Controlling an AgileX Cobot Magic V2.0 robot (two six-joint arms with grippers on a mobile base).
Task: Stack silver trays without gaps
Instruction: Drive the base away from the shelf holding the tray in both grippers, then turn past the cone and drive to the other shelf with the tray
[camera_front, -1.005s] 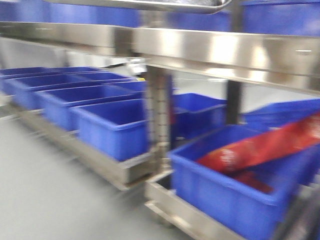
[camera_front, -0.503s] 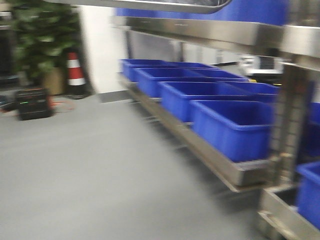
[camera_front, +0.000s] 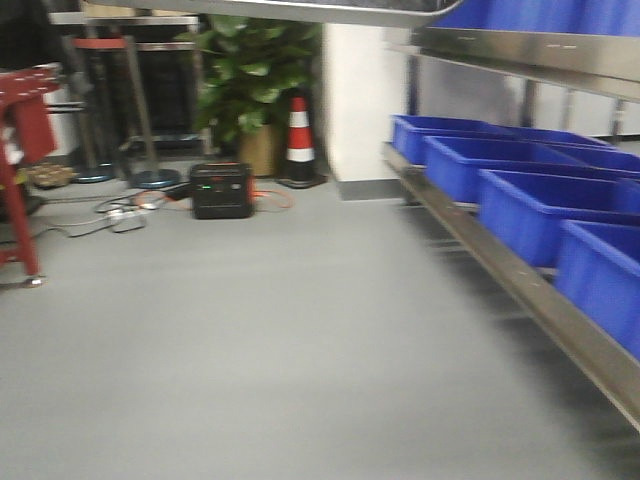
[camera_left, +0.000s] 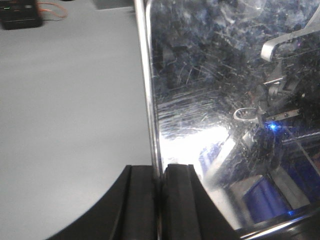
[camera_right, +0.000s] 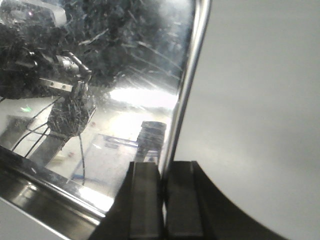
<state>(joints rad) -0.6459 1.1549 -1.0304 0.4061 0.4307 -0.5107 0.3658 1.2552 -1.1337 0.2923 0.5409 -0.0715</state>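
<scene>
Left gripper (camera_left: 159, 200), right gripper (camera_right: 164, 200) each pinched on opposite rims of silver tray (camera_left: 210, 75) — tray spans crosswise between them, flat.

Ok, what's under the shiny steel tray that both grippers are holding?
Beside the shiny rectangular steel tray, mostly bare grey floor shows. Whatever lies directly beneath is covered by the tray itself.
</scene>
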